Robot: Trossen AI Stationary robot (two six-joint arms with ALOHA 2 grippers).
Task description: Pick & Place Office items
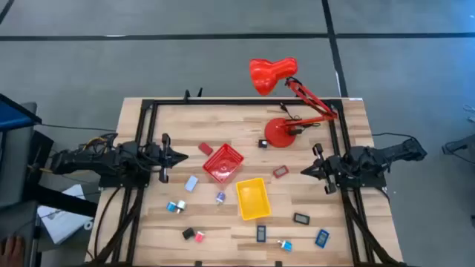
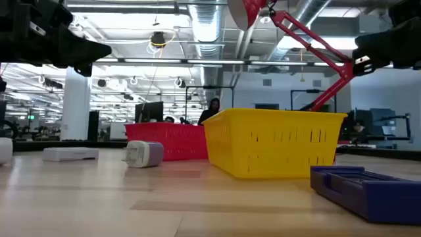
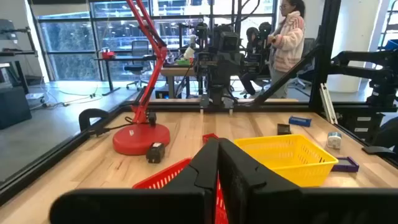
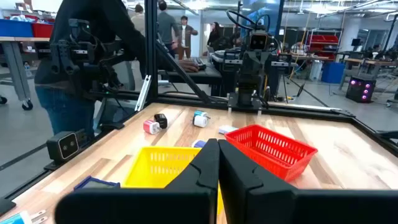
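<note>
Small office items lie scattered on the wooden table: a red block, a black block, a red-grey flat piece, a pale blue rectangle, blue-white pieces, a black and a pink piece, and dark and blue rectangles near the near edge. My left gripper hovers shut at the table's left, its tips pointing at the red tray. My right gripper hovers shut at the right, pointing left. In both wrist views the fingers are closed together on nothing.
A yellow tray sits just nearer than the red tray, mid-table. A big red desk lamp stands with its base at the far right and its head beyond the far edge. A black frame rims the table. People stand in the room behind.
</note>
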